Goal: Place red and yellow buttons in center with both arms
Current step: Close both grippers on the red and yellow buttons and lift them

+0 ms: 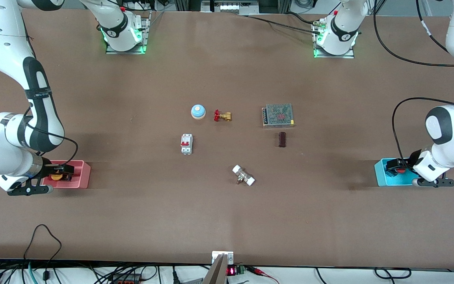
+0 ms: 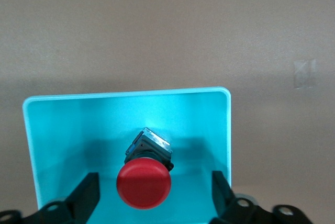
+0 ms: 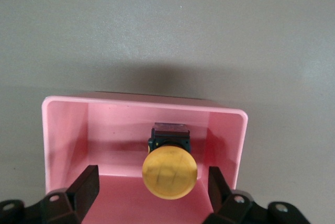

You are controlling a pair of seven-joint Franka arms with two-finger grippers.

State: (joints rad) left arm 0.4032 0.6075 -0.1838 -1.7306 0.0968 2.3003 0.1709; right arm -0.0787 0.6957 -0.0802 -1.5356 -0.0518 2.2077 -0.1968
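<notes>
Straddling round glossy caps, spread fingers point(image 2: 86, 192) flank red button point(image 2: 144, 184), yellow button point(image 3: 169, 172).

The brown bench point(image 1: 132, 221) carries a pink bin point(image 1: 81, 175) at 9 o'clock, a cyan bin point(image 1: 384, 175) at 3 o'clock, and a bell point(image 1: 198, 111) and breaker point(image 1: 186, 144) near center.

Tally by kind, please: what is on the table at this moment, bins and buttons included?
Push buttons: 2 (red button, yellow button)
Bins: 2 (cyan bin, pink bin)
Valves/fittings: 2
Bell: 1
Circuit breaker: 1
Power supply: 1
Dark block: 1
Total: 10
</notes>
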